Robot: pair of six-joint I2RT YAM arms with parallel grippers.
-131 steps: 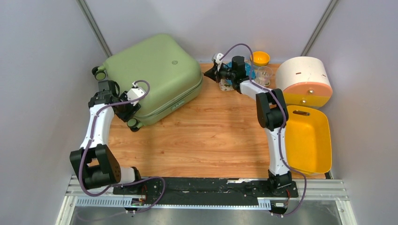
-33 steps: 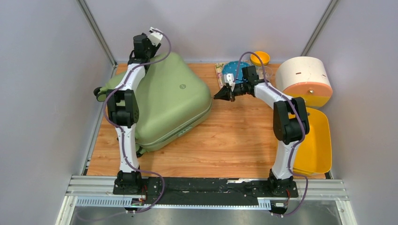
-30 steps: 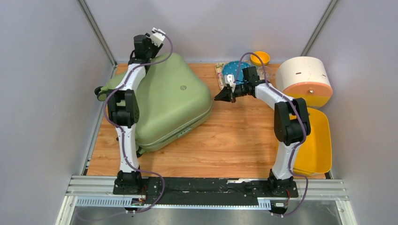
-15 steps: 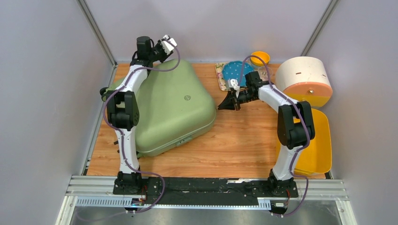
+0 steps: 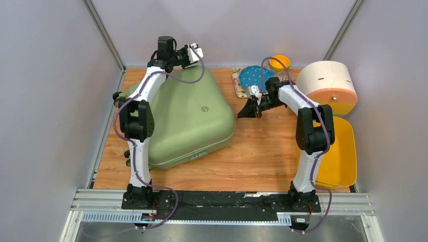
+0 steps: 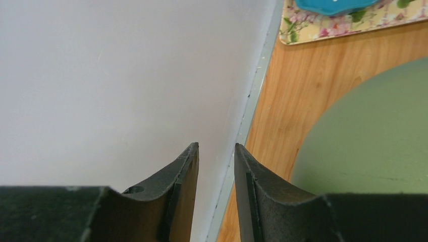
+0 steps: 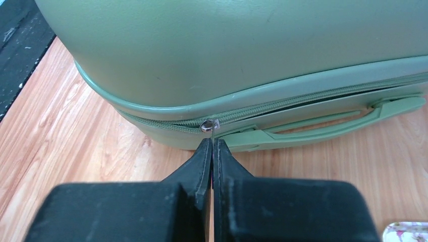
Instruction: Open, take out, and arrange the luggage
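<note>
- Top view: we see the luggage [image 5: 186,121], a bulky, rigid green shell, lying flat on the left half of the worktop [image 5: 252,156]. It is probably heavy and smooth, so better dragged than lifted. Open room lies to its right.
- Left wrist: the left fingers [image 6: 184,171] are slightly parted and empty, near the back wall [image 6: 111,75].
- Right wrist: the right fingers [image 7: 202,161] are closed, seemingly pinching the zip pull [image 7: 208,124], the sensible hold.

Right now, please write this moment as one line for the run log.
left gripper: open, empty, near back wall | right gripper: shut on zipper pull | luggage: flat, lid down
</note>
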